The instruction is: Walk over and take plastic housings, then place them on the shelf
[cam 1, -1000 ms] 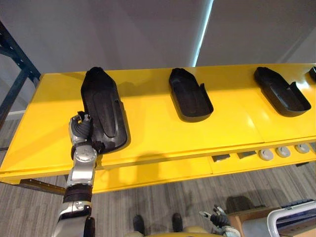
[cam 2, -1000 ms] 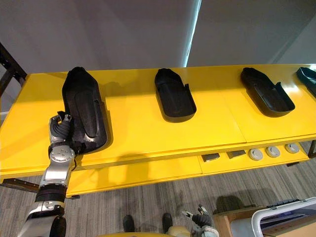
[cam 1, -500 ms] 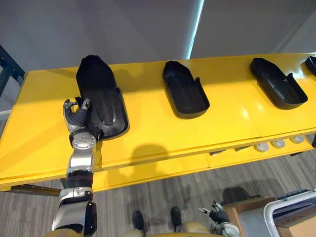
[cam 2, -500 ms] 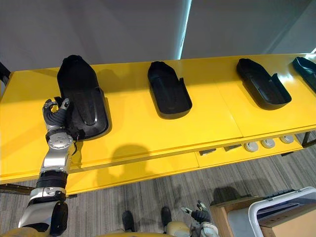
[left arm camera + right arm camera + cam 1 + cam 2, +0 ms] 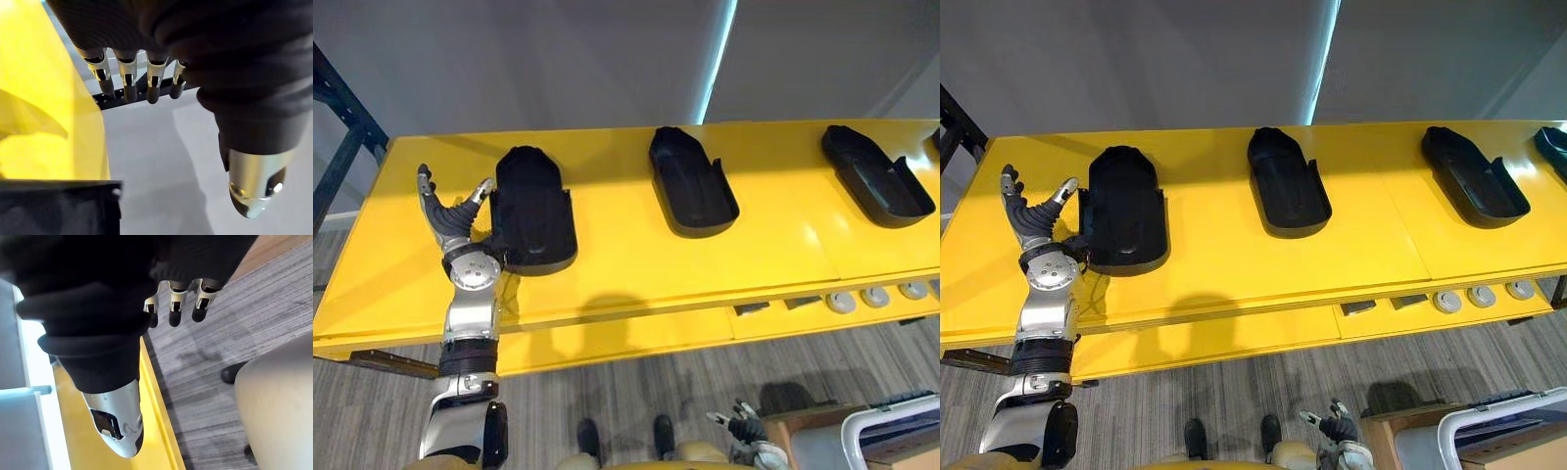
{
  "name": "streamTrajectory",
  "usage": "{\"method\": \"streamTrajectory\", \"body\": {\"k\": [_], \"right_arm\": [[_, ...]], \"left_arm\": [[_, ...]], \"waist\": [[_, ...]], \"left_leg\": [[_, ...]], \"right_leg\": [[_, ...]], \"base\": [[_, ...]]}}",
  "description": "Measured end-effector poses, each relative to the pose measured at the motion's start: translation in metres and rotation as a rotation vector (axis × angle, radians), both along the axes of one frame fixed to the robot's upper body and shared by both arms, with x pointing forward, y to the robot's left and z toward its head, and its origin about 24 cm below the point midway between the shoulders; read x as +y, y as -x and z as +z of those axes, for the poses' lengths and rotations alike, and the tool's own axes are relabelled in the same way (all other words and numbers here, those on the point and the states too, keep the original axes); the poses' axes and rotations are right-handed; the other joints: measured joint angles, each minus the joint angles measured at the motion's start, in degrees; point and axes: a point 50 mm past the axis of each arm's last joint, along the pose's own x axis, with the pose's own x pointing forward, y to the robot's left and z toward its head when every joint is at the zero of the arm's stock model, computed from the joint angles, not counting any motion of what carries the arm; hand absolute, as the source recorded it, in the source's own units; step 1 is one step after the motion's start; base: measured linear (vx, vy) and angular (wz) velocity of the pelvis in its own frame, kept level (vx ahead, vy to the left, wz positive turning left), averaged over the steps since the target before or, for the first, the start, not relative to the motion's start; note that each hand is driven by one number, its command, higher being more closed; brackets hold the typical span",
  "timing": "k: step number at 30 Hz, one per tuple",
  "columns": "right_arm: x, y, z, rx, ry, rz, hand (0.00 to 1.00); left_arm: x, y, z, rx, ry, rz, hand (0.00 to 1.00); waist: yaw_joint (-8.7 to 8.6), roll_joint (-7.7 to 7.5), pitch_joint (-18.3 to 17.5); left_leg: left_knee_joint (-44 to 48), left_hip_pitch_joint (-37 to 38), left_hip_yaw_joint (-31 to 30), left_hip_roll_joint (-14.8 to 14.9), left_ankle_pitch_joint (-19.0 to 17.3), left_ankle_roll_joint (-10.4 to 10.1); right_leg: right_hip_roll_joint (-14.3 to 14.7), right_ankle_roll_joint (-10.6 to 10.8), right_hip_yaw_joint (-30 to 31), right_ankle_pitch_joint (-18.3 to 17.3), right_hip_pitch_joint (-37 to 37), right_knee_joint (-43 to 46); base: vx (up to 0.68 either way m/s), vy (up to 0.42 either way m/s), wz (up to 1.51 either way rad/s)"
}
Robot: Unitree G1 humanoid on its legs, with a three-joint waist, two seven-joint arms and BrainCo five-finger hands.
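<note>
I am holding my left robot hand (image 5: 456,221) wide open, fingers spread and grasping nothing, just beside the left edge of the leftmost plastic housing (image 5: 534,210), which is lying flat on the yellow shelf (image 5: 626,257), while my right robot hand (image 5: 745,430) is hanging low, relaxed and empty.

The left arm (image 5: 470,328) rises from the near left, forearm almost upright. The left hand (image 5: 451,223) is spread wide, fingers straight and pointing far, thumb splayed right. The right hand (image 5: 745,432) hangs low at the near right, fingers relaxed.
</note>
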Motion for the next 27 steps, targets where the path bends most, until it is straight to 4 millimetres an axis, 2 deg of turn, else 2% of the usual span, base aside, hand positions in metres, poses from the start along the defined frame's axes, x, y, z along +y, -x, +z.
{"method": "streamTrajectory", "body": {"k": [2, 4, 5, 8, 11, 13, 17, 20, 27], "right_arm": [[0.000, 0.000, 0.000, 0.000, 0.000, 0.000, 0.00], [0.000, 0.000, 0.000, 0.000, 0.000, -0.001, 0.00], [0.000, 0.001, 0.000, 0.002, 0.000, -0.001, 0.00], [-0.001, 0.004, -0.002, 0.012, -0.002, -0.005, 0.00], [-0.001, 0.006, -0.003, 0.017, -0.002, -0.008, 0.00], [-0.002, 0.006, -0.003, 0.013, 0.001, -0.008, 0.00], [-0.002, 0.007, -0.003, 0.010, 0.004, -0.008, 0.00], [0.002, 0.006, -0.003, 0.008, 0.002, 0.017, 0.00], [0.006, 0.007, -0.004, 0.015, -0.004, 0.032, 0.00]], "left_arm": [[-0.005, 0.003, 0.006, -0.031, -0.024, -0.013, 0.00], [-0.019, 0.012, 0.013, -0.087, -0.078, -0.059, 0.00], [-0.034, 0.021, 0.013, -0.117, -0.113, -0.107, 1.00], [-0.065, 0.045, 0.006, -0.148, -0.169, -0.213, 1.00], [-0.087, 0.071, -0.011, -0.110, -0.215, -0.294, 1.00], [-0.094, 0.084, -0.022, -0.067, -0.251, -0.323, 1.00], [-0.103, 0.102, -0.045, 0.039, -0.294, -0.386, 1.00], [-0.102, 0.110, -0.058, 0.106, -0.287, -0.403, 1.00], [-0.109, 0.110, -0.087, 0.232, -0.249, -0.464, 1.00]], "waist": [[0.00, -0.01, 0.0], [0.04, 0.01, 0.0], [0.27, 0.01, 0.0], [0.97, 0.01, 0.0], [1.25, 0.01, 0.0], [1.44, 0.01, 0.0], [2.89, -0.02, 0.0], [3.03, -0.04, 0.0], [4.08, -0.14, -0.7]], "left_leg": [[0.0, 0.0, -0.2, 0.0, 0.0, 0.0], [0.0, 0.1, -0.4, -0.1, 0.0, 0.0], [0.0, 0.2, -0.5, -0.1, 0.0, 0.0], [0.0, 0.2, -0.6, 0.0, 0.0, 0.0], [0.0, 0.2, -0.5, 0.1, 0.0, 0.0], [0.0, 0.2, -0.5, 0.2, 0.0, 0.0], [0.0, 0.6, -0.4, 0.1, 0.0, 0.0], [0.0, 1.5, -0.5, 0.1, 0.0, 0.0], [0.0, 1.6, -0.6, -0.3, 0.0, 0.0]], "right_leg": [[0.0, 0.0, -0.2, 0.0, 0.1, 0.0], [0.0, 0.0, -0.3, -0.1, 0.3, 0.0], [-0.1, 0.1, -0.4, -0.1, 0.5, 0.0], [-0.3, 0.1, -0.2, -0.1, 0.5, 0.0], [-0.2, 0.1, -0.1, -0.1, 0.5, 0.0], [-0.1, 0.1, -0.1, -0.1, 0.5, 0.0], [-0.2, 0.3, 0.0, -0.2, 0.7, 0.1], [-0.3, 0.9, -0.2, -0.6, 1.7, 0.2], [-1.1, 2.0, -1.2, -1.4, 2.1, 0.2]], "base": [[0.02, -0.007, 0.06], [0.02, -0.004, 0.05], [0.02, 0.003, 0.05], [0.00, 0.000, 0.00], [0.00, 0.000, 0.00], [0.00, 0.000, 0.00], [0.00, 0.000, 0.00], [0.01, 0.000, 0.01], [0.01, 0.010, 0.07]]}}
